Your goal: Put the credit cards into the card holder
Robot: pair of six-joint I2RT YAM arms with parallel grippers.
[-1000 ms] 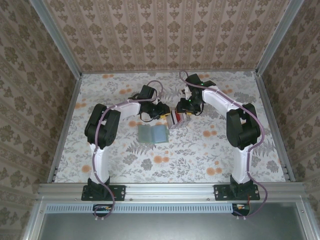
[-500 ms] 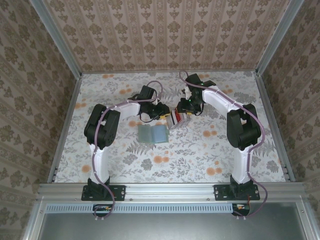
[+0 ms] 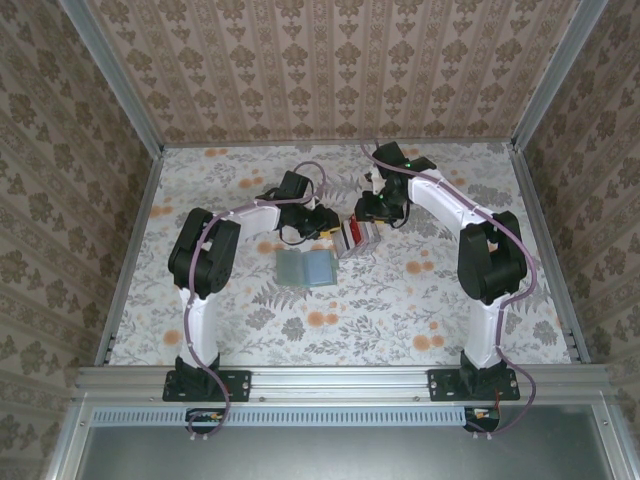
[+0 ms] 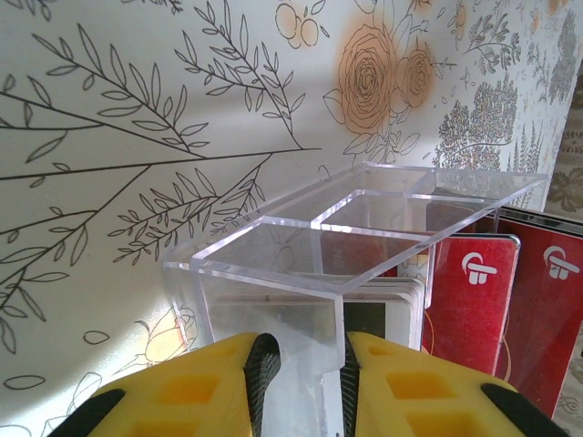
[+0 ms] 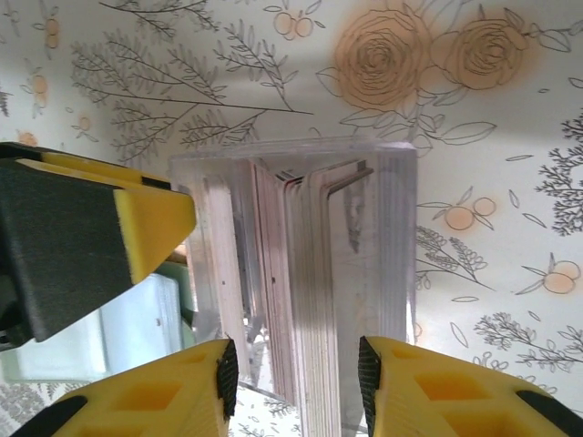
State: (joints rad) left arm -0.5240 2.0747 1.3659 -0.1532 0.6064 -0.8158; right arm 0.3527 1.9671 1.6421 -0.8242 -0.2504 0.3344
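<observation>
Credit cards [image 5: 310, 273] stand on edge in a clear rack [image 4: 364, 228] that the left gripper [image 4: 302, 382] clamps by 1 wall, while the right gripper [image 5: 296, 382] straddles the stack, its grip impossible to confirm; extraction looks to be in hand, and the next move calls for a firm pinch and a lift toward the card holder [image 3: 305, 268] lying flat just beside.

Looks like a robot test booth: aluminium frame [image 3: 340, 378], wallpapered walls [image 3: 330, 70] boxing in a floral-covered table [image 3: 380, 300].
</observation>
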